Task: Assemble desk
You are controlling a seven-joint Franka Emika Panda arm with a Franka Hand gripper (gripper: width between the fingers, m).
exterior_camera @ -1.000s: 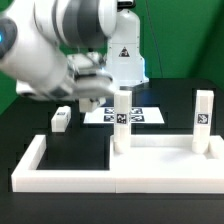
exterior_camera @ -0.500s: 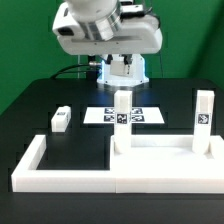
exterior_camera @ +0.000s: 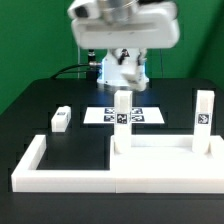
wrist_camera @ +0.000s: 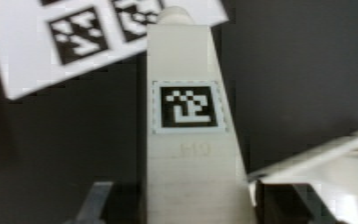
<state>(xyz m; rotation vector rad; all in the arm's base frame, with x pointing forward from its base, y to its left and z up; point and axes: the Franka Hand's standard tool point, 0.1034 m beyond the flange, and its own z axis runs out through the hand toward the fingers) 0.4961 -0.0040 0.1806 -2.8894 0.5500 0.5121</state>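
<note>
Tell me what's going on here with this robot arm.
The arm is assembling a small white desk. Its gripper is shut on a tagged leg, held in the air. The tabletop lies flat inside the border rail with two upright legs at its corners. A spare leg lies loose near the rail.

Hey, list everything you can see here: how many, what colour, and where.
tabletop panel: one, white, flat inside the border rail
upright legs: two, white with tags, standing on the tabletop panel
lying leg: one, white, on the table at the exterior view's left
held leg: one, white with tag, between the fingers
border rail: one, white, nearest the camera
marker board: one, white with black tags, behind the legs
table: one, black
backdrop: one, green, behind
arm: one, pale, blurred, above
gripper: one, pale, closed on the held leg
</note>
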